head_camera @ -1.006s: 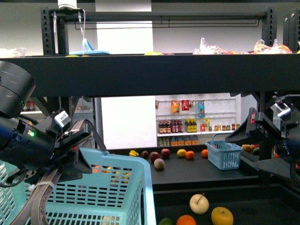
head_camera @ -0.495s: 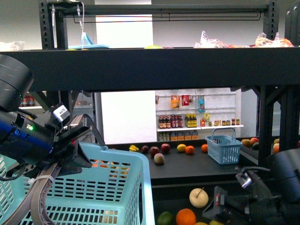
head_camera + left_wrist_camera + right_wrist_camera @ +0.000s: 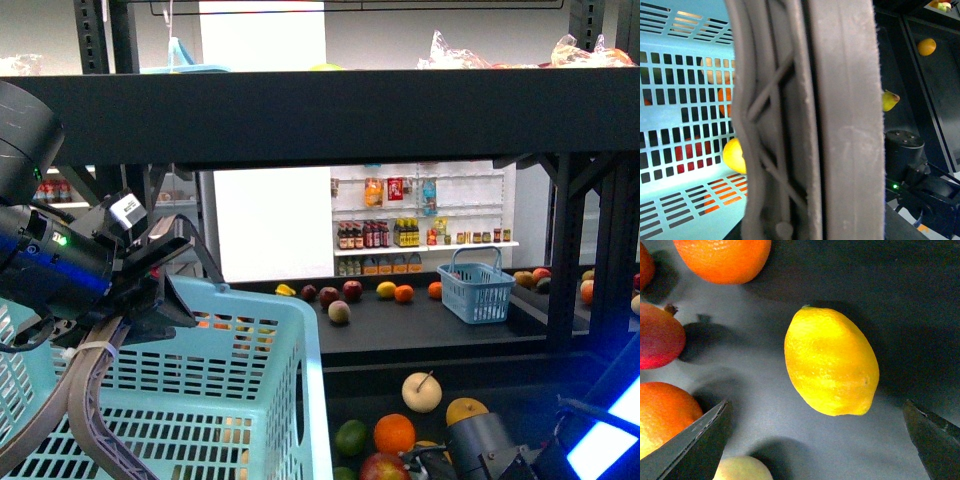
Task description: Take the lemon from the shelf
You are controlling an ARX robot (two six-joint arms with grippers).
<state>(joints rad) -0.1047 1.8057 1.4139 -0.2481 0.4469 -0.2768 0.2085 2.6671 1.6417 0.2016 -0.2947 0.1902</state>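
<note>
Lemon (image 3: 831, 362) between right fingers (image 3: 687, 455) — spread wide, (untouched)

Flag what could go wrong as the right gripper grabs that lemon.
1. The right gripper is open over the lemon, but one fingertip sits near an orange and a pale fruit; closing may shove them.
2. The oval lemon lies loose on the smooth shelf; an off-centre pinch could roll it away.

— What does the lemon look like?
— The lemon (image 3: 831, 361) is bright yellow and oval, with pebbled skin and a blunt nub at one end. It is whole and lies on its side.
— What is it on?
— A dark, matte tray tier of the shelf (image 3: 330, 120), a black metal rack with perforated uprights and wide, shallow tiers
</note>
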